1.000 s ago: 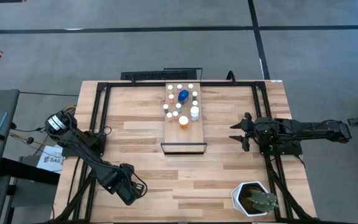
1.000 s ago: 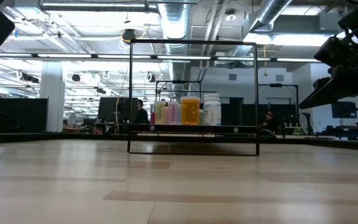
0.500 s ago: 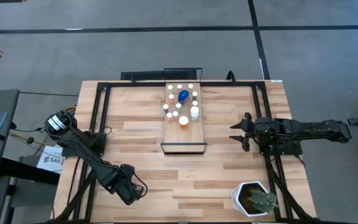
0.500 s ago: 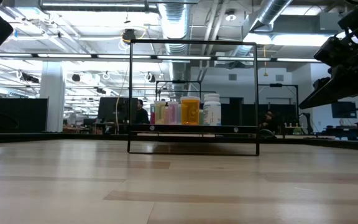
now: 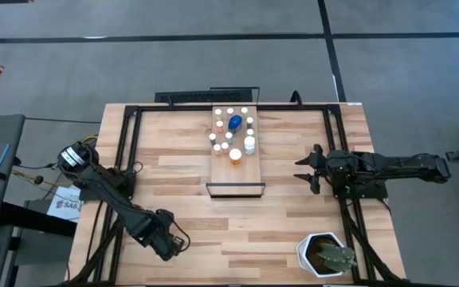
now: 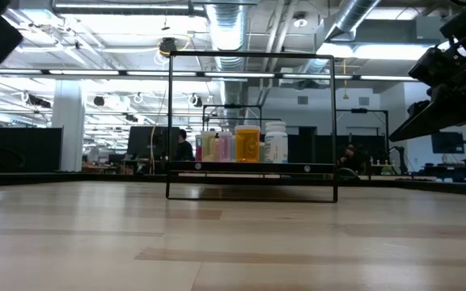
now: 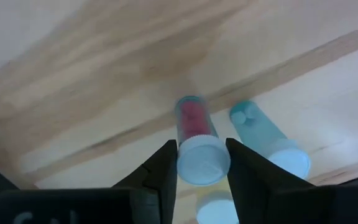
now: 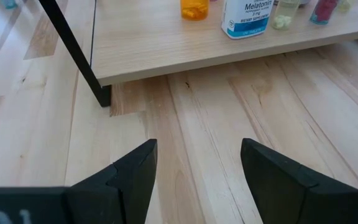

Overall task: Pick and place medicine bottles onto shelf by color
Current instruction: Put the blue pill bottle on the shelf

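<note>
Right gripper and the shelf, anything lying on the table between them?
No. The right gripper, open, faces the shelf across bare wood planks; its wrist view shows that.

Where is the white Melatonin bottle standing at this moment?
The Melatonin bottle stands on the shelf near its right edge, between an orange bottle and a yellowish bottle.

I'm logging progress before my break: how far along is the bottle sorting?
Mostly done: a cluster of bottles already stands on the shelf. In hand: the left gripper is clamped on a red-filled bottle. Left: a teal bottle beside it. The right gripper waits open near the shelf.
</note>
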Robot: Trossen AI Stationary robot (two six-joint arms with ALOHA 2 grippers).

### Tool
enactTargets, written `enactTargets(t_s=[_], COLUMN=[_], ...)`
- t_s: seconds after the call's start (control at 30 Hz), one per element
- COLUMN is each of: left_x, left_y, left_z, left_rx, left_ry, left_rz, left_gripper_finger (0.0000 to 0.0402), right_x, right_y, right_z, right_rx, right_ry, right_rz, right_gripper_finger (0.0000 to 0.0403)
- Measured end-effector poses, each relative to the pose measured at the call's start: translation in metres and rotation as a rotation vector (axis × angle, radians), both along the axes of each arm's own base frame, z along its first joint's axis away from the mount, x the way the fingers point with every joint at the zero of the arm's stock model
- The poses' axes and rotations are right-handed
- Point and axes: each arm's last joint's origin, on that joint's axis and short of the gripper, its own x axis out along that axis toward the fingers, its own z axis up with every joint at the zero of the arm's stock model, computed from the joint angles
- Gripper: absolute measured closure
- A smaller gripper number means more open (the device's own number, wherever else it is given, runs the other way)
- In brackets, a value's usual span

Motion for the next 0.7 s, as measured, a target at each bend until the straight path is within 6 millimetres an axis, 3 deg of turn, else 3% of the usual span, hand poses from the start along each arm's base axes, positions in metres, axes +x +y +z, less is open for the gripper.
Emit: enactTargets(t_s=[0.17, 0.3, 0.7], left_x=[0.003, 0.008, 0.04], left_y=[0.016, 0.042, 0.168], left_z=[0.007, 0.015, 0.027], left_rx=[0.027, 0.056, 0.114], left_ry=[0.016, 0.043, 0.038], left_rz=[-0.036, -0.085, -0.264], left_gripper_finger=[0.0298, 0.0301, 0.0293], right_x=[0.0, 0.0, 0.0], right_y=[0.0, 0.0, 0.0], right_z=[0.0, 0.0, 0.0], right_rx=[0.0, 0.0, 0.0], right_ry=[0.0, 0.0, 0.001], right_rz=[0.0, 0.0, 0.0], right_gripper_finger=[0.0147, 0.0147, 0.0147])
